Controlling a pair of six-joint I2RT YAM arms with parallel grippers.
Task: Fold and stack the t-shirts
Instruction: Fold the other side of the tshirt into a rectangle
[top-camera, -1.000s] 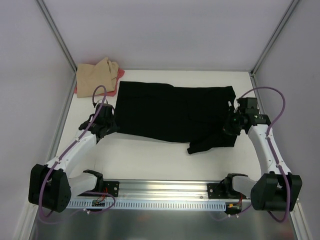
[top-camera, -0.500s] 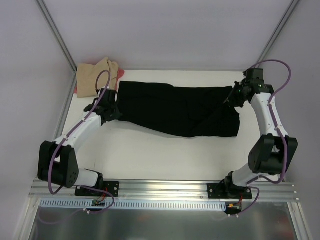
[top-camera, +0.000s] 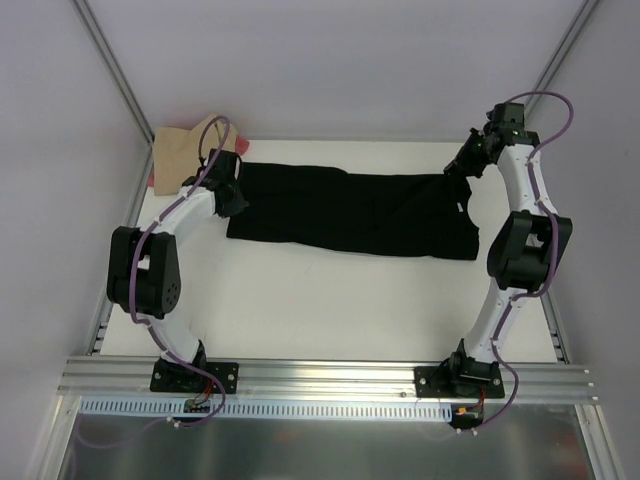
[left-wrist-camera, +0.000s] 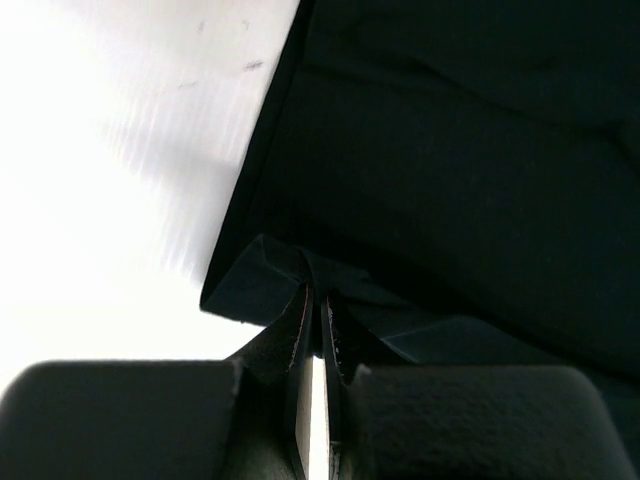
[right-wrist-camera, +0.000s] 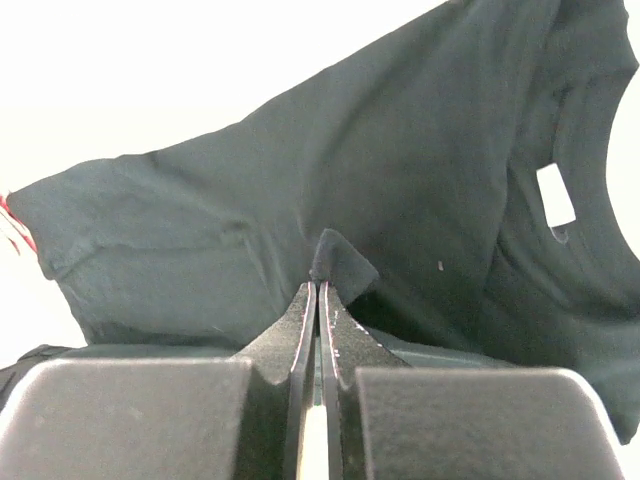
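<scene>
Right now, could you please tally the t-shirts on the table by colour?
black t-shirt: 1
tan t-shirt: 1
pink-red t-shirt: 1, mostly hidden under the tan one
Total: 3

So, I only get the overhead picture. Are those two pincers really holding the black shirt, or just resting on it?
Observer: Holding. The left wrist camera shows the left pincer shut on a pinched-up fold at the edge of the black shirt.
Operator: And the other one?
Observer: The right wrist camera shows the right pincer shut on a small peak of the same shirt.
Operator: Anything else that I can't make out from above?
Observer: A white label inside the neck opening, plain in the right wrist view.
</scene>
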